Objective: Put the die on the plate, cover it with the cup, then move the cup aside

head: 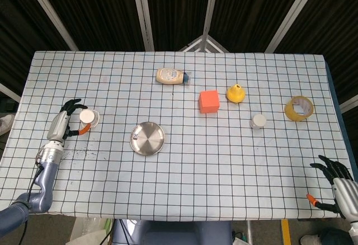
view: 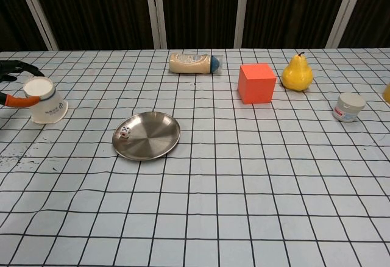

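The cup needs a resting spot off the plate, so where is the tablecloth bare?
The near strip of the table, below the plate, is open. So is the patch between the plate and the white jar. The far middle is crowded: mayonnaise bottle, orange cube, yellow pear.

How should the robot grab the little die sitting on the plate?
Pinch the die from above by two opposite side faces. It is tiny and lies low near the left rim of the plate, so a sideways approach would likely bump that rim.

Checked table [head: 224, 178] carries plate [view: 147, 135], bottle [view: 194, 63], cube [view: 256, 83].
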